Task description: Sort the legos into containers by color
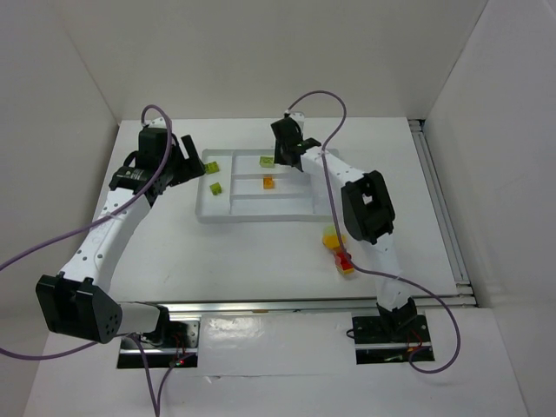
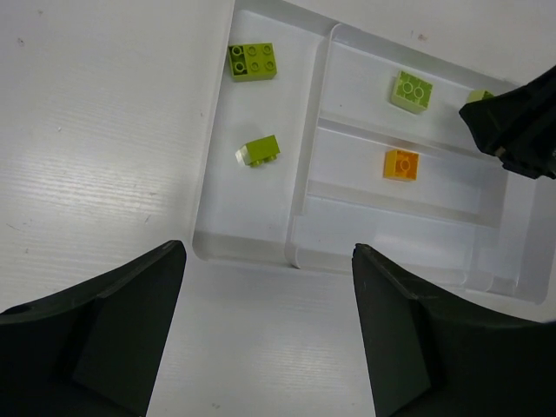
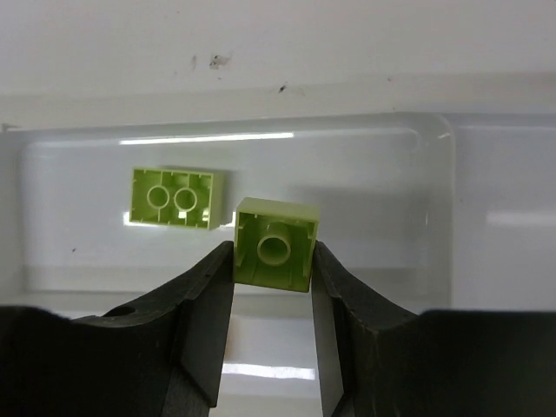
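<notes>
Lego (image 3: 276, 253), lime green, is clamped between the closed fingers of the right gripper (image 3: 274, 265), over the far compartment of the tray (image 3: 434, 139), just beside a second lime lego (image 3: 174, 197) lying there. Left gripper (image 2: 269, 252) stands wide, holding nothing.

Bright, even light from overhead washes the white table (image 1: 261, 261) — shadows are soft and faint. Glare streaks the metal strip (image 1: 261, 323) at the near edge and the floor of the glossy tray (image 3: 365, 174). Up close the lime brick (image 3: 276, 252) is crisp; the overhead view is softer.
</notes>
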You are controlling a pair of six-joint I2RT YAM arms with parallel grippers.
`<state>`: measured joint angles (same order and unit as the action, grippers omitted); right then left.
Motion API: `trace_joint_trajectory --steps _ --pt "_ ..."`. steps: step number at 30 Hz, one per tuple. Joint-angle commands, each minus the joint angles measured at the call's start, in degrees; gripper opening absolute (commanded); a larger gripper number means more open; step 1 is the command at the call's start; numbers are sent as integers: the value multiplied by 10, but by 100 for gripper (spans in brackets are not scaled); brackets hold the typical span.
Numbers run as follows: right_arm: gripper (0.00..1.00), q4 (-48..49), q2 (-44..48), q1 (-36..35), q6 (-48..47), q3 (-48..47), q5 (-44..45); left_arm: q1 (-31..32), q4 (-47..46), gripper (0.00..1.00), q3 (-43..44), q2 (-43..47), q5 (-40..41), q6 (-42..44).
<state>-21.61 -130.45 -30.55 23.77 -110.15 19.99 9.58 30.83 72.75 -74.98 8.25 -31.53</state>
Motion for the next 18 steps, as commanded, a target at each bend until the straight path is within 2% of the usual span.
trace_joint_trajectory --steps 1,2,3,5,9,11,15,16,18 --pt "42 -11 -34 -1 -8 -68 2 2 -14 88 10 1 -2 10" --pt "50 -20 -48 -1 -8 -80 2 2 -14 88 10 1 -2 16" --pt "68 -20 -48 -1 -8 -85 2 2 -14 88 10 1 -2 16" --pt "81 -20 -39 -1 -8 -80 2 2 -9 88 10 1 -2 16" --pt "82 1 40 -7 -8 -11 31 7 -9 88 10 1 -2 16" --pt "78 12 117 -12 -8 33 46 7 -9 88 10 1 -7 16" --pt "75 12 266 -12 -8 179 73 22 10 88 26 -28 -26 39" --pt "73 7 295 -12 -8 246 73 29 15 88 26 -34 -31 39" --pt "73 -30 367 -12 8 302 79 49 15 88 26 -48 -32 39"
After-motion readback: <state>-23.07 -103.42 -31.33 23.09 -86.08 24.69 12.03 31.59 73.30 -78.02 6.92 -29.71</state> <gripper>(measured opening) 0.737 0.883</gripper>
